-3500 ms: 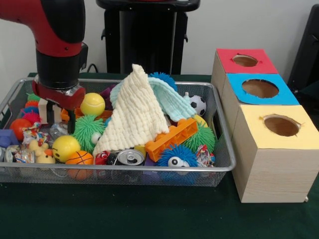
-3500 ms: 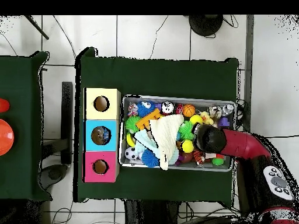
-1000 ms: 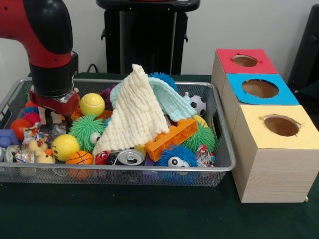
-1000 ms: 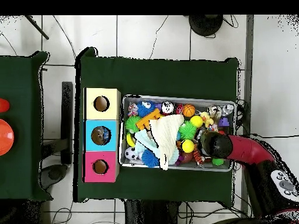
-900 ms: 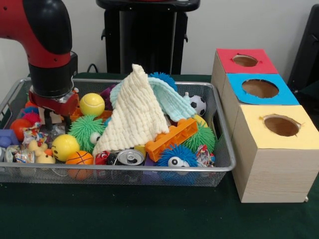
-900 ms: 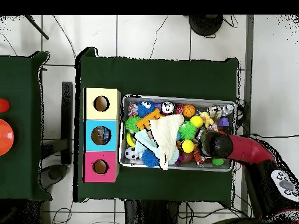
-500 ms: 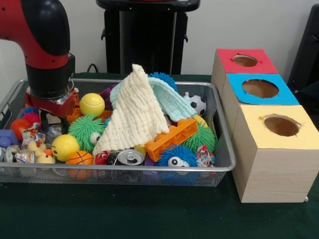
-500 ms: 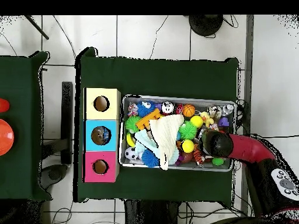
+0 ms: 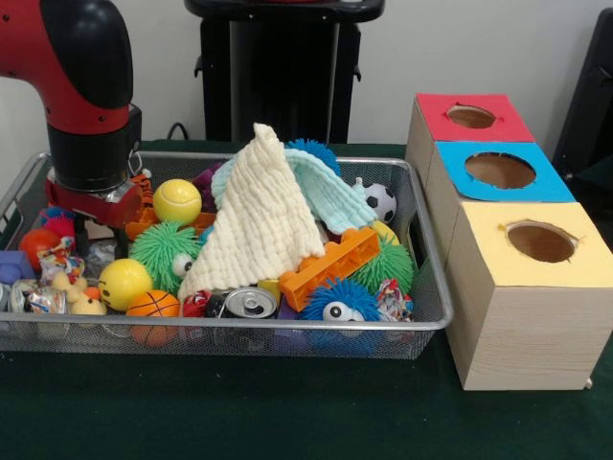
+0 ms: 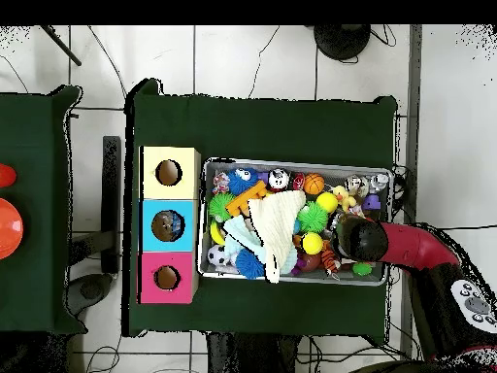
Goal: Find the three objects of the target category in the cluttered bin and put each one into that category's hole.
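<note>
The bin (image 9: 287, 328) is a silver wire-mesh basket full of toys, also in the overhead view (image 10: 291, 162). A cream cloth (image 9: 259, 216) is heaped over a light blue cloth (image 9: 330, 196) in its middle. Around them lie a yellow tennis ball (image 9: 177, 200), a green spiky ball (image 9: 165, 251), a yellow smiley ball (image 9: 124, 281), a small basketball (image 9: 153, 305), a can (image 9: 247, 303), an orange brick (image 9: 330, 265) and a soccer ball (image 9: 381, 201). My gripper (image 9: 96, 225) is low over the toys at the bin's left end, and shows in the overhead view (image 10: 349, 238).
Three wooden boxes with round holes stand right of the bin: red top (image 9: 471, 117), blue top (image 9: 500, 171), yellow top (image 9: 538, 244). They lie left of the bin in the overhead view (image 10: 168, 225). A dark green cloth (image 9: 287, 412) covers the table.
My arm has shifted a little left in the front view, over the bin's left end. The toys have not visibly moved.
</note>
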`<state>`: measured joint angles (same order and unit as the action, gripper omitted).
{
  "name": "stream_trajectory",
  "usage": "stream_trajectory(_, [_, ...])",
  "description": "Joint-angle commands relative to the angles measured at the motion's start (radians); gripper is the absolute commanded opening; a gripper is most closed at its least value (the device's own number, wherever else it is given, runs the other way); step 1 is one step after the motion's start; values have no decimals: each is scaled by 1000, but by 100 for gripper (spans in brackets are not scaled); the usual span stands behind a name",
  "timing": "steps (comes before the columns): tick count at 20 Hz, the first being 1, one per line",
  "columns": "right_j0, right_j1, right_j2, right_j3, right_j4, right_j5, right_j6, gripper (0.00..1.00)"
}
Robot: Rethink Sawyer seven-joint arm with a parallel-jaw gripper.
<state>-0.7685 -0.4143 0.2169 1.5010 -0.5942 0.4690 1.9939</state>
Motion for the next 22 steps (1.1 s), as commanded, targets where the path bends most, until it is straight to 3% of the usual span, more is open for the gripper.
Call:
stream_trajectory(1, [-28,171,58,-43,-96,-69,-124,100])
stream_trajectory(22, [-24,174,56,-32,-96,-84,-109,100])
